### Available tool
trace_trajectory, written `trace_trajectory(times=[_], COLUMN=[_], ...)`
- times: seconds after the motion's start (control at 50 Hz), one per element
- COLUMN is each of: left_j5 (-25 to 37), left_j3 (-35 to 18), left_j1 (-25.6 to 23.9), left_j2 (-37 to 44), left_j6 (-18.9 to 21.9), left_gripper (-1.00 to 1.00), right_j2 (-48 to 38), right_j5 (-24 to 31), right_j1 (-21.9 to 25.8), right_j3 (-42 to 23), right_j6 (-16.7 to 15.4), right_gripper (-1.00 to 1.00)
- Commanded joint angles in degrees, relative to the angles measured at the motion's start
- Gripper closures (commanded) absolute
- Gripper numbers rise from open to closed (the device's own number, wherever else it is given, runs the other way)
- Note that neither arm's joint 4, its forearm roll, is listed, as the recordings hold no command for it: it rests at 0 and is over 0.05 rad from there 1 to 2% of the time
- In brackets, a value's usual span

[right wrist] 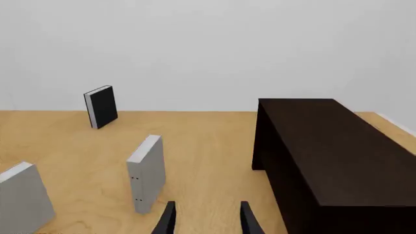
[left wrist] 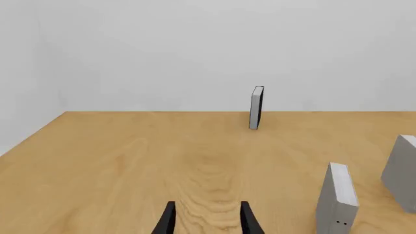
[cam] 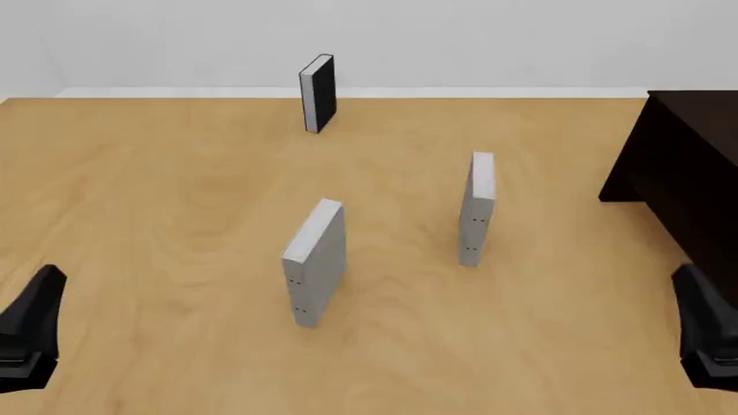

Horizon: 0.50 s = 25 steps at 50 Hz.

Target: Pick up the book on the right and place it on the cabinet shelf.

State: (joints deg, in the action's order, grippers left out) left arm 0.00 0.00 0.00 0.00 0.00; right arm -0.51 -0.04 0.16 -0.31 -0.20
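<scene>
Standing upright in the front view: the book [cam: 478,207], slim pale grey-white, tiny dark dots low on its narrow face, on the wood worktop [cam: 150,216]. Landmark is the cabinet [cam: 680,164], very dark brown, at the worktop's right edge. The book sits to the cabinet's left, apart from it, nothing touching. A thicker grey book [cam: 314,262] stands further left of the cabinet and nearer the camera. A black-covered book [cam: 317,92] stands far back, well left of the cabinet, near the wall. Left tool [cam: 29,333] shows as a dark shape at the bottom corner opposite the cabinet; right tool [cam: 706,337] at the bottom corner just below the cabinet. Spread not readable from here. The cabinet's shelf is not visible here.

Left wrist view: left tool's fingers [left wrist: 167,222] are spread apart with bare worktop between them, holding nothing. The thicker grey book is close by [left wrist: 338,202], the book is cut off at the frame edge [left wrist: 403,173], the black-covered book [left wrist: 256,107] far back. The cabinet is out of frame.

Right wrist view: right tool's fingers [right wrist: 247,219] also spread, empty. The cabinet [right wrist: 325,156] fills the right side, only top and side faces visible. The book [right wrist: 147,173] stands beside the cabinet with a clear gap, ahead of the fingers. The thicker grey book is cut off at the edge [right wrist: 23,197], the black-covered book [right wrist: 101,106] at the back.
</scene>
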Motion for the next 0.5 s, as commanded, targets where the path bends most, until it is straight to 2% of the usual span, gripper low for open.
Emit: trace_trajectory(times=[0.02, 0.08, 0.14, 0.16, 0.2, 0.26, 0.34, 0.44, 0.5], left_j5=[0.0, 0.0, 0.0, 0.0, 0.0, 0.0, 0.0, 0.0, 0.0], left_j3=[0.0, 0.0, 0.0, 0.0, 0.0, 0.0, 0.0, 0.0, 0.0], left_j1=[0.0, 0.0, 0.0, 0.0, 0.0, 0.0, 0.0, 0.0, 0.0], left_j2=[0.0, 0.0, 0.0, 0.0, 0.0, 0.0, 0.0, 0.0, 0.0], left_j6=[0.0, 0.0, 0.0, 0.0, 0.0, 0.0, 0.0, 0.0, 0.0], left_gripper=[-1.00, -1.00, -1.00, -1.00, -1.00, -1.00, -1.00, -1.00, -1.00], right_j2=[-3.3, -5.7, -8.2, -9.9, -10.8, -15.8, -21.2, -28.1, -32.6], right_j5=[-0.5, -1.2, 0.4, 1.3, 2.8, 4.0, 5.6, 8.6, 11.2], right_j1=[-0.1, 0.4, 1.2, 1.5, 1.2, 2.0, 2.5, 2.9, 5.3], right_j3=[-2.2, -3.2, -6.5, -8.5, -11.4, -16.5, -21.6, -28.4, -32.9], right_j6=[-1.3, -1.9, -2.1, -3.3, -3.3, -5.5, -6.7, -6.3, -6.0], right_gripper=[-1.00, -1.00, -1.00, -1.00, -1.00, -1.00, -1.00, -1.00, -1.00])
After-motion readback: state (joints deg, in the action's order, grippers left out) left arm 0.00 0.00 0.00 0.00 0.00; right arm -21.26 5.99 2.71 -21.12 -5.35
